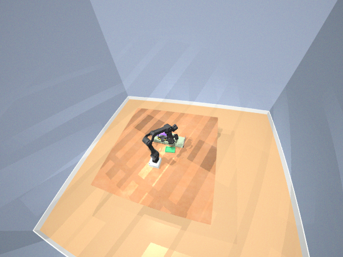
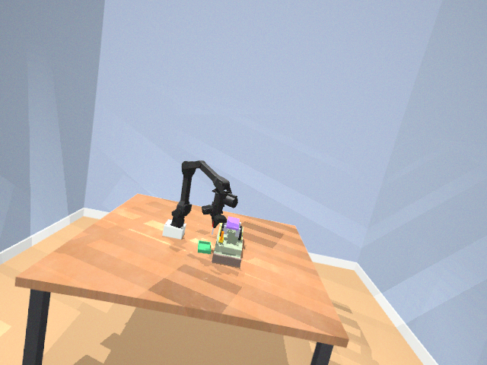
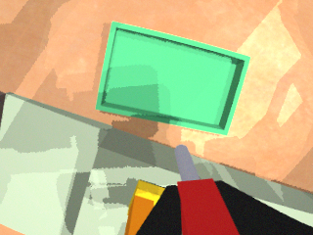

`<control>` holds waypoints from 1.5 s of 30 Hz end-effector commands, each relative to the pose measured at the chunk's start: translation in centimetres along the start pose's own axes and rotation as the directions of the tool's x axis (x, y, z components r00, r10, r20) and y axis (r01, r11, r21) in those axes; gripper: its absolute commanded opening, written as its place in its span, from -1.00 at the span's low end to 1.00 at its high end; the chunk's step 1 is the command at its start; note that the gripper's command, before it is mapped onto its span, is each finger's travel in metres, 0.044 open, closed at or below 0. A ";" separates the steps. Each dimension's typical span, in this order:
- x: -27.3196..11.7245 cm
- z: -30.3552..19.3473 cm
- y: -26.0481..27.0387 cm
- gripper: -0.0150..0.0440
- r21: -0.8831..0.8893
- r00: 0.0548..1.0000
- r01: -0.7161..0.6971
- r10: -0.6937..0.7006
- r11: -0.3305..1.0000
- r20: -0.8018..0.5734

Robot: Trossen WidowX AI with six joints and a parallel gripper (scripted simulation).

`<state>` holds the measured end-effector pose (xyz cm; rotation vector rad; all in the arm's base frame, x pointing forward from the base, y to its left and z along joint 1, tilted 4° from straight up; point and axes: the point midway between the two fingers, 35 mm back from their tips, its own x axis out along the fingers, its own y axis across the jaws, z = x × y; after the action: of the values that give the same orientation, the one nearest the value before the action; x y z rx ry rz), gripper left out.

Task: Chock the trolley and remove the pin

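Note:
My gripper is shut on the red head of the stop pin. The pin is clear of the ramp, its grey shaft pointing down. In the wrist view its tip shows over the ramp's edge, just short of the green tray. The trolley with its purple top stands on the pale green ramp. The yellow chock with its orange handle is on the ramp beside the trolley; I cannot tell whether it touches a wheel.
The white arm base stands on the wooden table. The tray lies beside the ramp's long side, on the side of the arm base. The arm reaches over the ramp and partly hides the trolley in the top view.

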<state>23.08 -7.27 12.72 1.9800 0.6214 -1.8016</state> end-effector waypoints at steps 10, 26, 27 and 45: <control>0.0 0.0 -0.2 -0.49 0.291 0.998 -0.062 0.057 0.955 0.027; 2.0 2.7 -1.3 -0.49 0.297 0.998 -0.064 0.057 0.953 0.030; 2.0 2.7 -1.3 -0.49 0.297 0.998 -0.064 0.057 0.953 0.030; 6.2 3.1 0.7 -0.49 0.288 0.972 -0.234 0.221 0.929 0.079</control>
<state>21.44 -8.80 7.28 2.1076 0.1073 -1.8641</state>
